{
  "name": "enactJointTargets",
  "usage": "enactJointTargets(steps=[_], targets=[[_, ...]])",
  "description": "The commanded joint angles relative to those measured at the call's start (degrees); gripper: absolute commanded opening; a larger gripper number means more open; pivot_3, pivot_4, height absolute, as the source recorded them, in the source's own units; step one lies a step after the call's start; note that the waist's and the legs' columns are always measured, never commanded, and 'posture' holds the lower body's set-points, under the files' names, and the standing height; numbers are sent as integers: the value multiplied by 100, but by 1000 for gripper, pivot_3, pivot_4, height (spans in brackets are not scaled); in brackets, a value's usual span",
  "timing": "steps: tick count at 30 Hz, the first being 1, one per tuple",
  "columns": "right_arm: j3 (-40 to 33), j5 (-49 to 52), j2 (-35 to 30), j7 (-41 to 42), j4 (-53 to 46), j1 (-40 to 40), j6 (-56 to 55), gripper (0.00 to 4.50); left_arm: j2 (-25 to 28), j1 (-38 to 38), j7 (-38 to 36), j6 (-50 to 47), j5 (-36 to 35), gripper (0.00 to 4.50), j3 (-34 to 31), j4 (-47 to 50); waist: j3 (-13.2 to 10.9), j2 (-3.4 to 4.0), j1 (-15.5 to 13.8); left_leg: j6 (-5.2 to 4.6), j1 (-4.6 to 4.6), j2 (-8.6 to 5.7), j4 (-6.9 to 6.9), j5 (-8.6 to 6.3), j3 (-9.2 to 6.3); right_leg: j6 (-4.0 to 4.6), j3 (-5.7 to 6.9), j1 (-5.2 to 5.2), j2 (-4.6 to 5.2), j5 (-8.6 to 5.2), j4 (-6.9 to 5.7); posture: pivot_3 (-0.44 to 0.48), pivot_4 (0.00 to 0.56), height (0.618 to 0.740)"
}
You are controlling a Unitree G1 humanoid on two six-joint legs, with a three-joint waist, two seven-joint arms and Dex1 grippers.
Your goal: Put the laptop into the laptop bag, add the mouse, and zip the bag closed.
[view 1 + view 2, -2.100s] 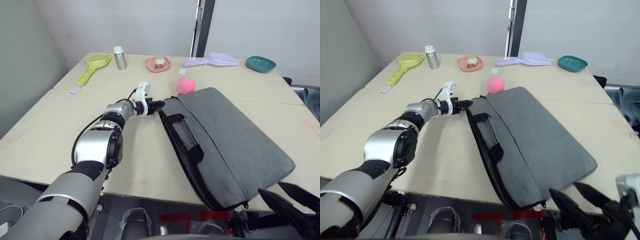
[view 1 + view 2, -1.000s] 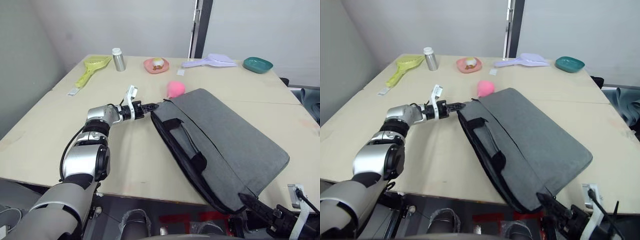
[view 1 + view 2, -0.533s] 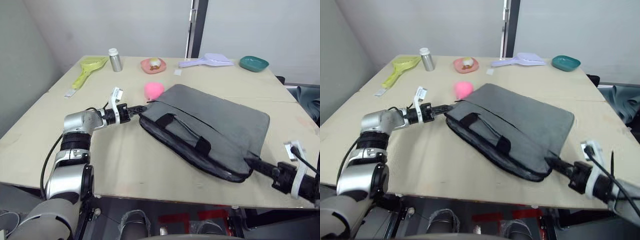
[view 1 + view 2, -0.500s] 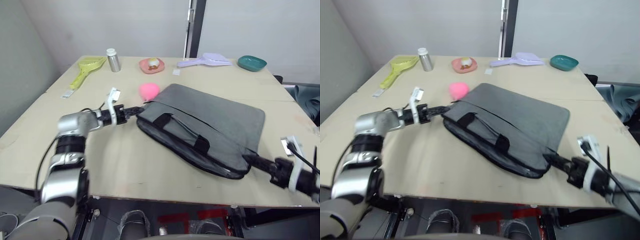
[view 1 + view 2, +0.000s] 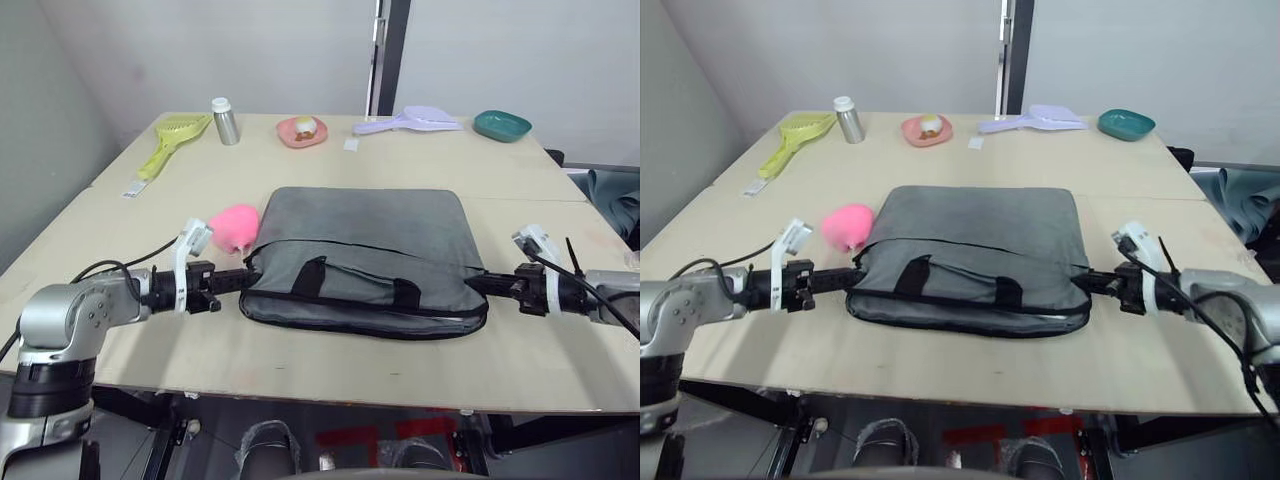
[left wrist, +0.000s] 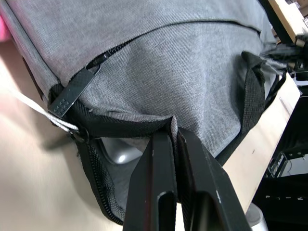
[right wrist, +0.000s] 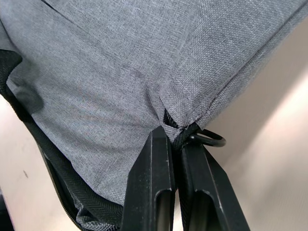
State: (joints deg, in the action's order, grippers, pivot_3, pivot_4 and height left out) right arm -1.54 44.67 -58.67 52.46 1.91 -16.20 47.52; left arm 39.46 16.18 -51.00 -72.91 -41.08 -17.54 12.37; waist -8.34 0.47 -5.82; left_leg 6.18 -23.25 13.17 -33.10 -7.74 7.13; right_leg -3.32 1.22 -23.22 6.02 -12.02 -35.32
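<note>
The grey laptop bag (image 5: 360, 235) lies flat in the middle of the table, its black handles (image 5: 352, 283) toward me. My left gripper (image 5: 243, 281) is shut on the black edging at the bag's left end (image 6: 120, 126). My right gripper (image 5: 478, 283) is shut on the fabric corner at the bag's right end (image 7: 183, 118), beside a metal ring (image 7: 208, 140). In the left wrist view the zipper stands open at this end, with the pull tab (image 6: 72, 94) lying loose. A silver-grey rounded corner, the laptop (image 6: 118, 154) by its look, shows inside the opening. The mouse is out of view.
A pink plush toy (image 5: 233, 226) rests against the bag's far left corner. Along the table's far edge stand a yellow scoop (image 5: 172, 140), a metal bottle (image 5: 225, 120), a pink plate (image 5: 303, 129), a purple scoop (image 5: 405, 121) and a teal dish (image 5: 502, 125).
The bag has swung from a slant to lie square with the table's front edge. The right gripper has come down and holds its right corner. The left gripper still grips the left end.
</note>
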Motion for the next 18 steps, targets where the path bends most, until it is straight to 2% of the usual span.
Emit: enactJointTargets(steps=[1, 6, 11, 14, 16, 18], targets=[[-40, -450, -94, 324, 196, -285, -235, 36, 31, -84, 225, 232, -40, 0, -256, -90, 0, 1, 6, -1, 2, 0, -2, 0, 1, 0, -2, 0, 0, 0, -4, 0, 150, 740], [4, -739, -96, 567, 311, -356, -208, 36, -19, -161, 301, 315, -277, 0, -186, 6, 1, 1, 0, -6, 2, 1, -15, 0, 2, 2, -8, 0, -1, 1, -14, 0, 150, 740], [-72, -870, 4, 584, 315, -279, -197, 36, 324, -232, 78, 740, 1, 0, 178, -489, 2, 1, 15, -10, 4, 3, -15, 1, 3, 2, -10, 0, -3, 1, -16, 0, 150, 740], [-22, -957, 57, 550, 421, -370, -108, 959, 523, -171, -84, 963, 51, 0, 357, -614, 4, 0, 40, -10, 7, 3, -15, 1, 5, 2, -13, 0, -3, 1, -19, 0, 150, 740], [-10, -986, 6, 676, 437, -362, -30, 1777, 683, -221, -168, 1163, 180, 0, 562, -607, 5, 1, 65, -10, 14, 4, -16, 1, 8, 2, -19, 0, -5, 1, -25, 0, 150, 740], [-84, -984, -77, 818, 478, -330, 20, 2410, 797, -305, -287, 1323, 209, 0, 687, -527, 5, 2, 75, -7, 27, 4, -15, -1, 20, 2, -32, 1, -5, 1, -32, 0, 150, 740]])
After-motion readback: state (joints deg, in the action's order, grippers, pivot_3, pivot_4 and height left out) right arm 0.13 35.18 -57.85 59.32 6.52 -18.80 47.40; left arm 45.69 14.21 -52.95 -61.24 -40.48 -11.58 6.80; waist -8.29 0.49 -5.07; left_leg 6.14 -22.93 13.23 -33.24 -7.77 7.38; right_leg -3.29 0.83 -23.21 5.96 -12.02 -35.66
